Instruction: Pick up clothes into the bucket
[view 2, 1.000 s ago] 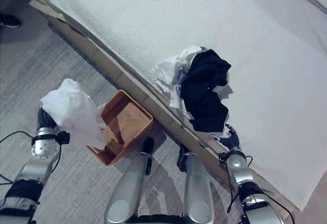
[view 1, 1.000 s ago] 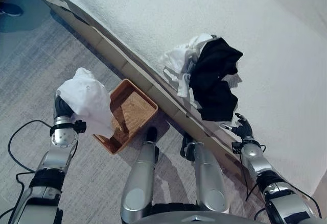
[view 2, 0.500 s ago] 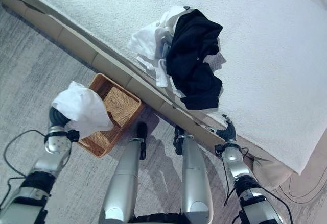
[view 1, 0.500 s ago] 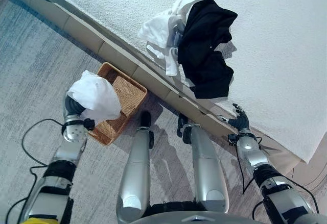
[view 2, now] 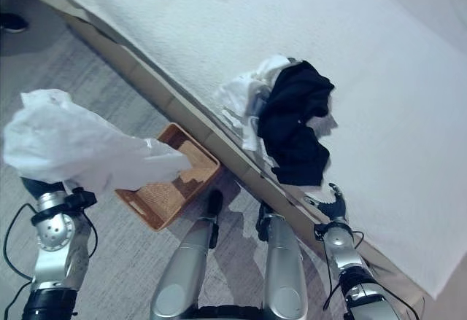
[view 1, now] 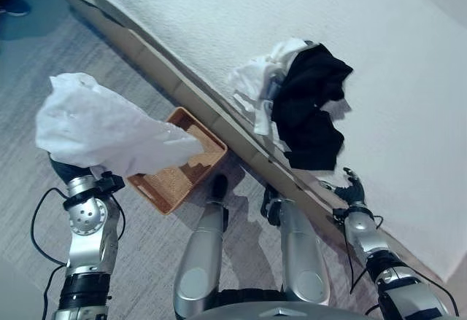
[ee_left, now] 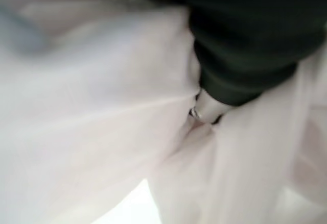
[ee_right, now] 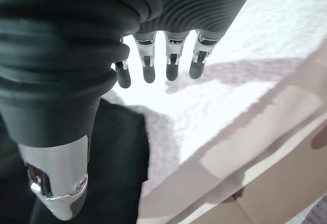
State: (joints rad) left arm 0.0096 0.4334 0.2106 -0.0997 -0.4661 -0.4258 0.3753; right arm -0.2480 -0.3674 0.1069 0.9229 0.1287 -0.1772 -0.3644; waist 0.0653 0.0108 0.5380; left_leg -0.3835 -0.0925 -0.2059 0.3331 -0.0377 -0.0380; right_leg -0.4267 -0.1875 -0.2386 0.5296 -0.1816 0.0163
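Hiding left hand: white garment.

1. White garment at left of frame, bunched and draped over the left hand; a tail of it stretches right, over the basket's near-left part.
2. Left hand mostly hidden under the cloth, fingers not visible.
3. Woven brown basket centre-left on the grey carpet, just beside the bed edge.
4. Bed with white cover runs diagonally from upper left to lower right.
5. Pile on the bed, centre-right: white clothes on its left, black garment on its right, touching.
6. Right hand lower right, at the bed's edge below the black garment, fingers relaxed, holding nothing.
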